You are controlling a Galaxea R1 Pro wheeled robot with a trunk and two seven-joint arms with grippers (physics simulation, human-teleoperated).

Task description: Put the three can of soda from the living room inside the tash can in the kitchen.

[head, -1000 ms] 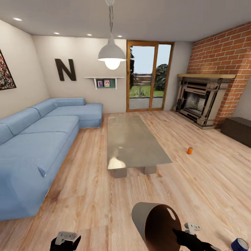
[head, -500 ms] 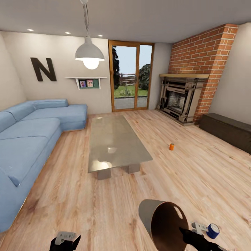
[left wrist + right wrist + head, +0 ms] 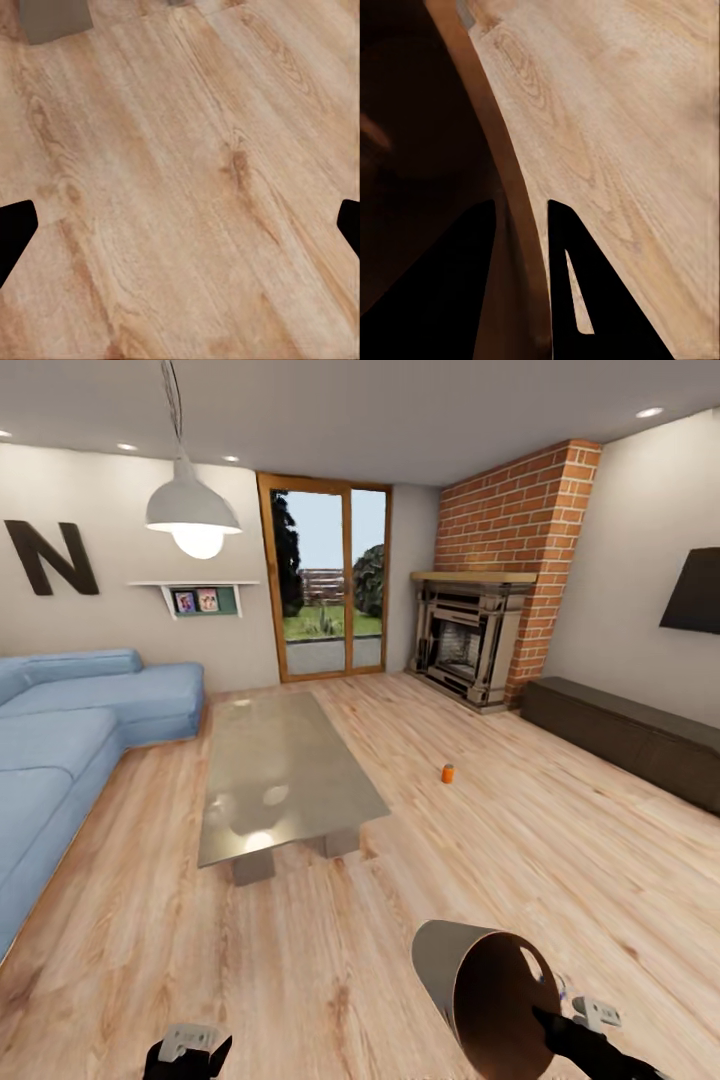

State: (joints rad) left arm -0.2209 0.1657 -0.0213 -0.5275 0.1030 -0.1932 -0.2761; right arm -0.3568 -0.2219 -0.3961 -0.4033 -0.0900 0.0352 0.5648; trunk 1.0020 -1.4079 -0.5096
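Note:
One can of soda [image 3: 448,773], small and orange, stands upright on the light wood floor of the living room, right of the coffee table and well ahead of me. The tash can [image 3: 490,1000] is tipped on its side at the lower right, pale grey outside with its copper-brown inside facing me. My right gripper [image 3: 560,1035] is shut on its rim; the right wrist view has the rim wall [image 3: 521,247] pinched between the two fingers [image 3: 521,206]. My left gripper [image 3: 187,1055] hangs low at the left, open over bare floor [image 3: 180,225].
A low glass coffee table [image 3: 280,780] stands mid-room, with a blue sofa [image 3: 60,750] along the left. A brick fireplace [image 3: 465,645] and a long dark cabinet [image 3: 630,735] line the right wall. Wood-framed glass doors [image 3: 325,590] are at the back. Open floor lies between me and the can.
The whole view has swung right: sofa, table and can sit further left in the picture, and more of the right wall shows. A small blue object near my right gripper is now mostly hidden behind the tash can.

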